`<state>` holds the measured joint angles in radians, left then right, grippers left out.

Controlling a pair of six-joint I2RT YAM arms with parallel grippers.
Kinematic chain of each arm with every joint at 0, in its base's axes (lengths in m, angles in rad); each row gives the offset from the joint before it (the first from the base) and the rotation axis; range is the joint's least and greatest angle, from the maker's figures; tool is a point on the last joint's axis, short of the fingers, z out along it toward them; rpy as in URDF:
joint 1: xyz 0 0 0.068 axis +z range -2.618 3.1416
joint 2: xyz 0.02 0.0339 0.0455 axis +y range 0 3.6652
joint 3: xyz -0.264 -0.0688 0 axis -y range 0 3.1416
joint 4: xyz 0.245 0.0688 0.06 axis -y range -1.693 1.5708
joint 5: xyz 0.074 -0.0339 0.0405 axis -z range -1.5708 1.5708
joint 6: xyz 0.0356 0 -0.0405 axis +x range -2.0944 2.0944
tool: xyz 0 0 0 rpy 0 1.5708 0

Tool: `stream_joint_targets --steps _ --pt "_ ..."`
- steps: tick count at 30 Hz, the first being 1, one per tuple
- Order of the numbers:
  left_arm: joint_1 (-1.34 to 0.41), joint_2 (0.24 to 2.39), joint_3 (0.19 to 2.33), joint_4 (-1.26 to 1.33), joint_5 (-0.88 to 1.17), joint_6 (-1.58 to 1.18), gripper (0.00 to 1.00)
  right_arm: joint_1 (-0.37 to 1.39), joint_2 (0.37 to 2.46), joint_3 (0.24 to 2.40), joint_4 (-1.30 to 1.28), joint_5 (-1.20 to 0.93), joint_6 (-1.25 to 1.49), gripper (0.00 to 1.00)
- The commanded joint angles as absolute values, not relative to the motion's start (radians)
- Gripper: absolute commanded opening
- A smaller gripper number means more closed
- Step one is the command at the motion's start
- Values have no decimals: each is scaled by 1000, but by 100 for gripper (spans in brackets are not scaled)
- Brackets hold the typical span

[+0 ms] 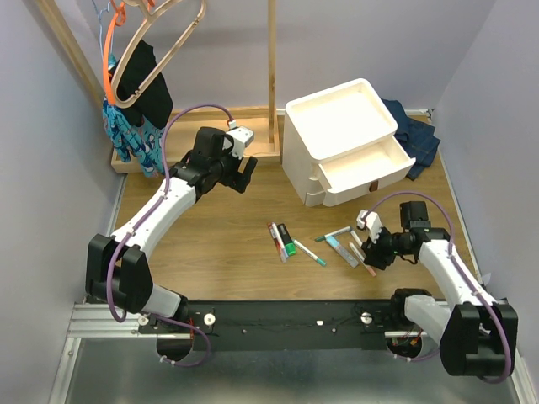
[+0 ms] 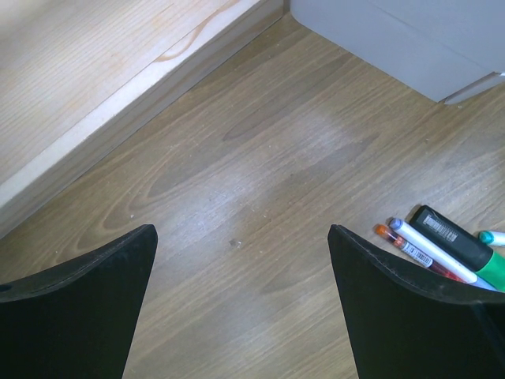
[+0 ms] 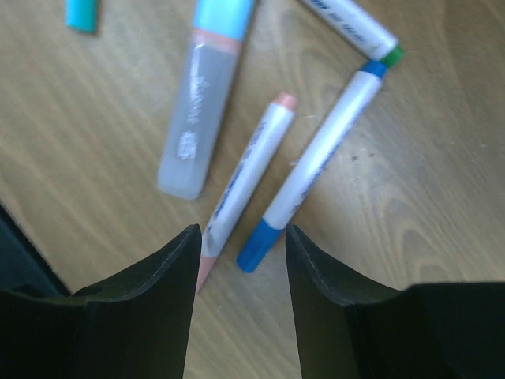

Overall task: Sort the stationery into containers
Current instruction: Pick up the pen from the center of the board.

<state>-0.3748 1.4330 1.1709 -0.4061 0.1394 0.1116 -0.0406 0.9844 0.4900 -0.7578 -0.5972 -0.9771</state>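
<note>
right gripper (image 3: pixel 243 233) jaws hovering half-narrowed over blue-capped marker (image 3: pixel 316 158), orange-tipped marker (image 3: pixel 245 178) partly hiding behind one finger; left gripper (image 2: pixel 242 230) jaws gaping wide over table (image 2: pixel 237 150)

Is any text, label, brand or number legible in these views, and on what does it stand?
Nothing can be read; there is print, but all of it is illegible.
pale blue tube: white script and a small block of print, blurred.
orange-tipped marker: blue print along the barrel, blurred.
green-capped marker: dark print, blurred.
black-and-green marker: white label print, too small.
slim white marker beside it: too small.
</note>
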Motion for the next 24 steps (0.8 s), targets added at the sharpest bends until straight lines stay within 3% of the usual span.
stream_joint_targets --steps 1,20,23,24 --pt "-371 1436 1209 -413 135 114 99 -11 1081 517 -575 -456 -796 51" --pt "-371 1408 1177 -396 137 107 99 69 1143 485 -519 -367 -742 52" --pt "-371 1402 1172 -394 137 107 99 74 1147 469 -499 -347 -733 50" --pt "-370 1402 1172 -394 137 109 99 74 1147 465 -496 -345 -733 45"
